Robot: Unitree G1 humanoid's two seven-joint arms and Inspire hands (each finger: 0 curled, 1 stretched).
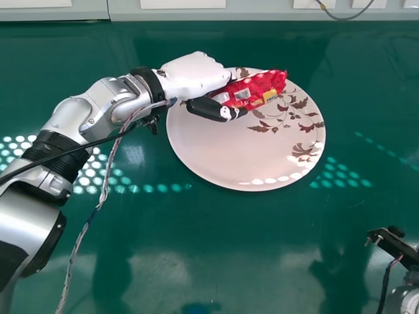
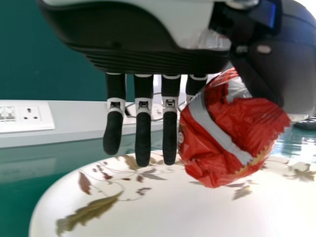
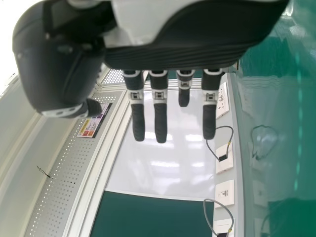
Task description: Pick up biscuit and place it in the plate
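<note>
Pinching the red biscuit packet between its thumb and fingers, the left hand is holding it over the far part of the plate, inside the rim. The job now is probably becoming one of lowering and letting go. Whether the wrapper is already touching the plate, the views are not making certain, so a good release is calling for a slow, level descent until the plate is taking the packet's weight. The thumb is then best opening first, with the fingers keeping straight and the wrist staying quiet. Since the packet is sitting nearer the far rim than the middle, easing it slightly inward is leaving more room for it to settle. The crinkly wrapper is likely to be clinging or sliding if the hand is pulling away sideways. The plate, broad and shallow, is resting on the green bench and showing printed leaves beside the packet. The right hand is idling in the right wrist view, its fingers extending straight and grasping nothing.
</note>
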